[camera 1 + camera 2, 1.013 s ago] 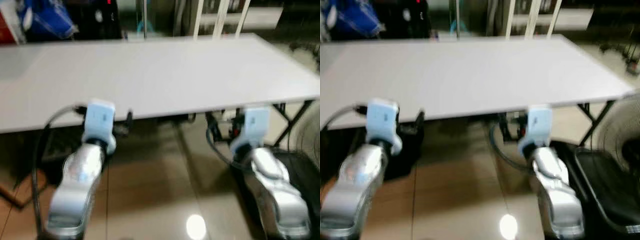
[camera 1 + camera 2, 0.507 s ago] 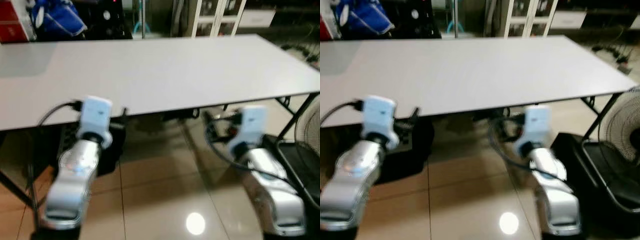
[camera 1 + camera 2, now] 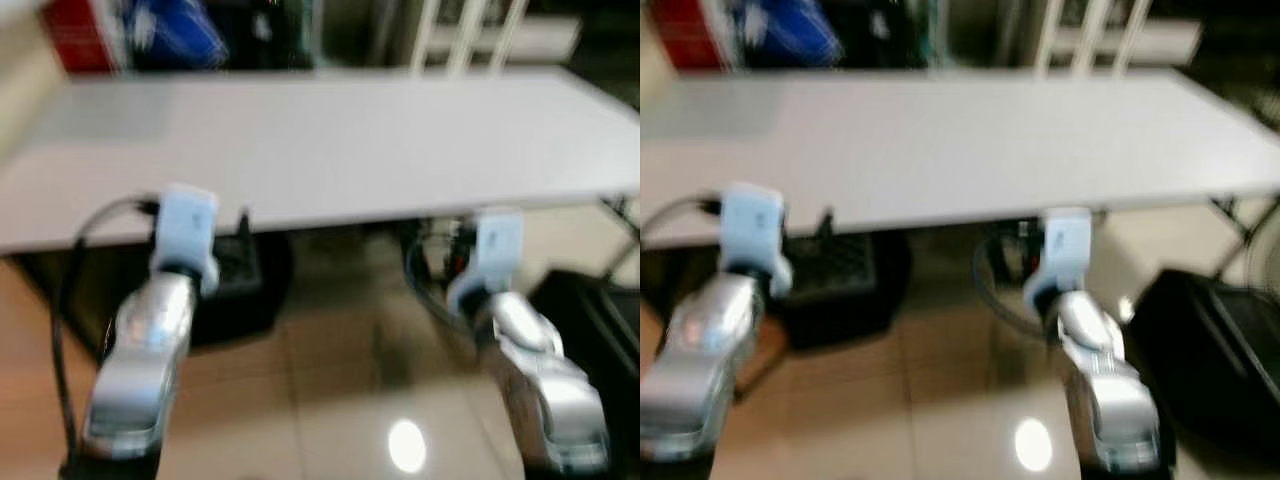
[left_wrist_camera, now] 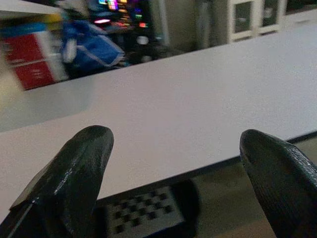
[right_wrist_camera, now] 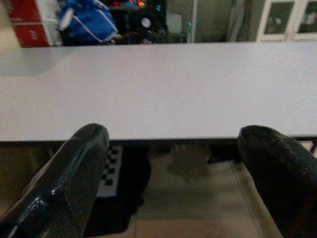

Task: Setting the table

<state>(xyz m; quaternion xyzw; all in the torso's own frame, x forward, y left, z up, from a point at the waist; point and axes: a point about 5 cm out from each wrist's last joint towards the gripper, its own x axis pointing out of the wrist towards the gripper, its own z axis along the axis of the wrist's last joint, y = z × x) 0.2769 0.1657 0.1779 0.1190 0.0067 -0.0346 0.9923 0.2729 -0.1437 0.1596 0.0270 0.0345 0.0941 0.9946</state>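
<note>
With the view now swung left, the long white rectangular table (image 3: 330, 140) stays bare, while the left gripper (image 4: 173, 163) and right gripper (image 5: 171, 163) gape empty at its near edge.

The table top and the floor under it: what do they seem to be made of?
The table top looks like smooth matte laminate or plastic: an even pale grey with no grain and a thin dark edge. The floor seems to be glazed tile: tan, glossy, mirroring a lamp, with faint joint lines.
</note>
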